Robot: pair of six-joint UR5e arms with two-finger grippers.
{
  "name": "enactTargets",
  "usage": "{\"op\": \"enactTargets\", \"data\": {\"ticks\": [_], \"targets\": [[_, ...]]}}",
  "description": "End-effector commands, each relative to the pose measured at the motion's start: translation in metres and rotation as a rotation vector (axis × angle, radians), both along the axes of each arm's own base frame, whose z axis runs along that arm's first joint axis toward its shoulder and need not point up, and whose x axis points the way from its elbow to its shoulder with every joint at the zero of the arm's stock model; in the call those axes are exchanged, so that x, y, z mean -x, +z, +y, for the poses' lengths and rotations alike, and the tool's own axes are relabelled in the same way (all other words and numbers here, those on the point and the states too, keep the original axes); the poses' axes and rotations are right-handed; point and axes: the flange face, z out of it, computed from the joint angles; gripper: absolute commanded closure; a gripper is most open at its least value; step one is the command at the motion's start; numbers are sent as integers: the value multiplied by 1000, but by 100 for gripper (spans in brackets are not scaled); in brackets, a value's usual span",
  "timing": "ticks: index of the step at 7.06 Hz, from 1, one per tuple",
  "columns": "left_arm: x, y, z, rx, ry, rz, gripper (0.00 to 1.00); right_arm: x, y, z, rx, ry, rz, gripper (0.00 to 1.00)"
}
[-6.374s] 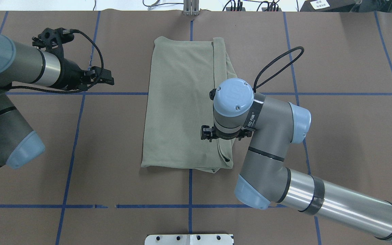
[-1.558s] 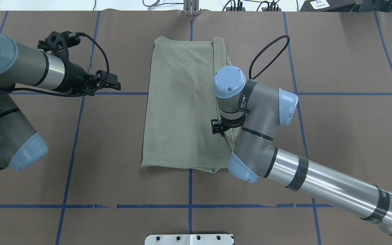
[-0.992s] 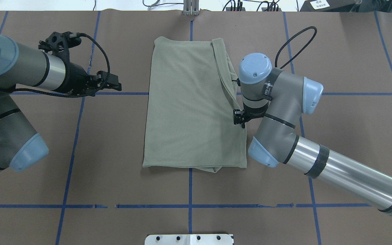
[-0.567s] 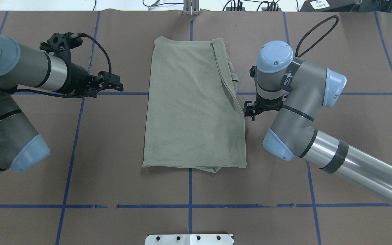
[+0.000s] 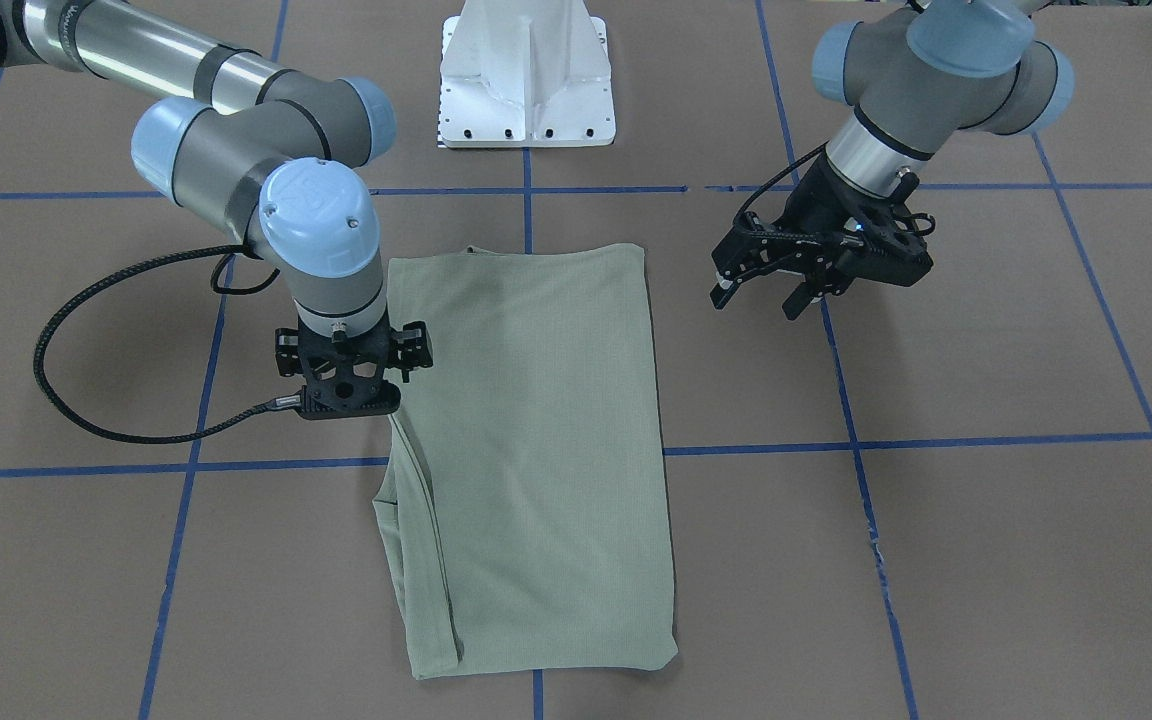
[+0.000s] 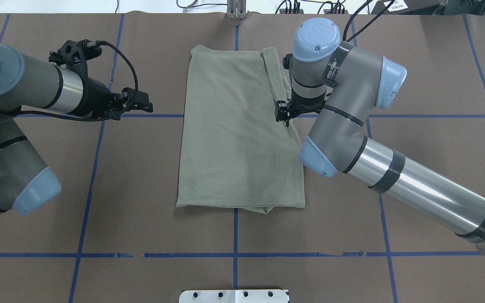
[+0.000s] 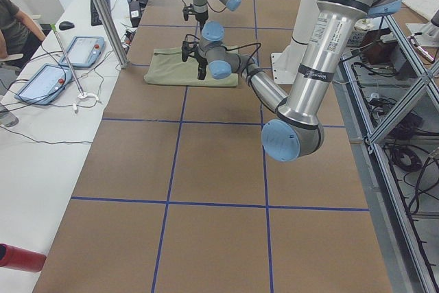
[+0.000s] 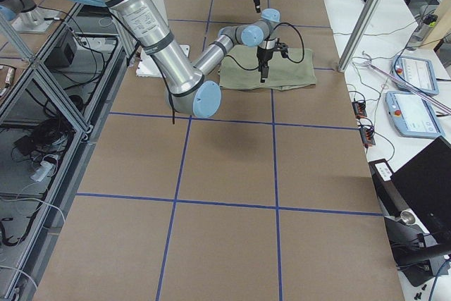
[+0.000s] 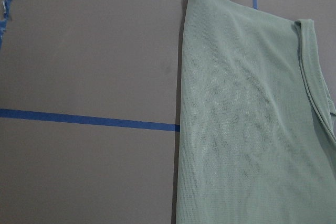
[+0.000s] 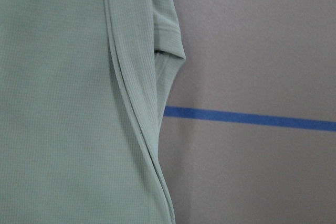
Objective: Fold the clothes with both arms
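Right gripper, open: hangs over long right edge of shirt, with left gripper, spread, well apart.

You have one sage-green shirt on one brown table. You have two arms, the left arm and the right arm. They carry two black grippers, the left gripper and the right gripper. Count one white pedestal base. On the side bench you have two tablet-like pendants, the far pendant and the near pendant, plus one red cylinder and one person.
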Motion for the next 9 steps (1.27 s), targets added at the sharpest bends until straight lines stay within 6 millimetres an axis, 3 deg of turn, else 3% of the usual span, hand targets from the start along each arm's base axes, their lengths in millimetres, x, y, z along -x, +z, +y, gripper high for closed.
{"op": "enactTargets", "data": {"ticks": [1,2,5,9], "targets": [[2,-4,1,-13,-1,4,0,37,28,-43,-50,9,-26,0],[4,-7,2,-27,-3,18,0,49,22,-57,-65,-12,-9,0],[7,-13,5,-39,-3,30,0,58,29,-68,-63,-37,21,0],[8,-16,6,-47,0,35,0,56,40,-73,-57,-56,30,0]]}}
